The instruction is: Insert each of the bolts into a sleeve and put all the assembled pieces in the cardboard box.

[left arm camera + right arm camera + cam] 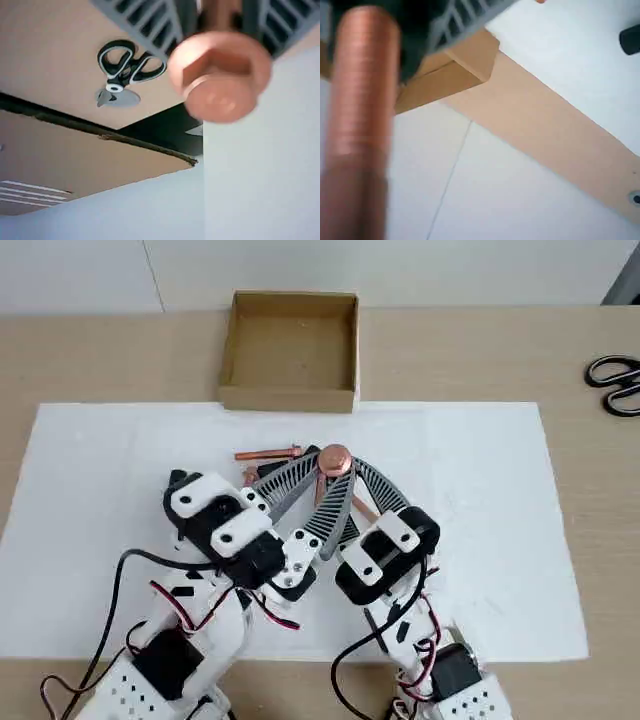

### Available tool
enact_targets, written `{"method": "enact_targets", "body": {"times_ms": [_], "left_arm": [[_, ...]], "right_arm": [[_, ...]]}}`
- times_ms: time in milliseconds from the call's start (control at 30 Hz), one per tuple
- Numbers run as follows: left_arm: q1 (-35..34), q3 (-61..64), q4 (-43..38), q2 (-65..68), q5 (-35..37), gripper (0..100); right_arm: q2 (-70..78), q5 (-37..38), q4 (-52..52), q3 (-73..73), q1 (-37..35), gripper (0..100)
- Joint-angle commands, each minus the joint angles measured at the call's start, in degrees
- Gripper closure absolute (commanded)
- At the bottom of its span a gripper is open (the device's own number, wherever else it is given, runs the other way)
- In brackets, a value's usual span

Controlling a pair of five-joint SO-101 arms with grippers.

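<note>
Bolt [220, 75] nr cam, cardboard box [288, 398] beyond

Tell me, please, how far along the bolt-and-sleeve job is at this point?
Nothing looks finished: the cardboard box appears empty. In hand: the left gripper is shut on a bolt, with the right gripper meeting it there. Left: at least one loose bolt lies on the white paper, and every assembled piece must yet reach the box.

Scissors [617, 386] cut by frame edge; bolt [220, 75] blurred.
</note>
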Motion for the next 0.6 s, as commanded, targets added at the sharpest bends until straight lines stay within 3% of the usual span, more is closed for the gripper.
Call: {"method": "enact_targets", "body": {"times_ms": [0, 233, 567], "left_arm": [[0.3, -1.4, 0.3, -0.6, -1.8, 99], [-4.1, -5.8, -3.4, -0.8, -5.8, 99], [-1.2, -7.9, -0.3, -0.6, -5.6, 99]], "right_arm": [[-1.2, 0.2, -0.1, 0.3, 0.8, 99.4], [-0.9, 0.2, -0.1, 0.3, 0.8, 99.4], [-0.7, 0.2, -0.1, 0.3, 0.8, 99.4]]}}
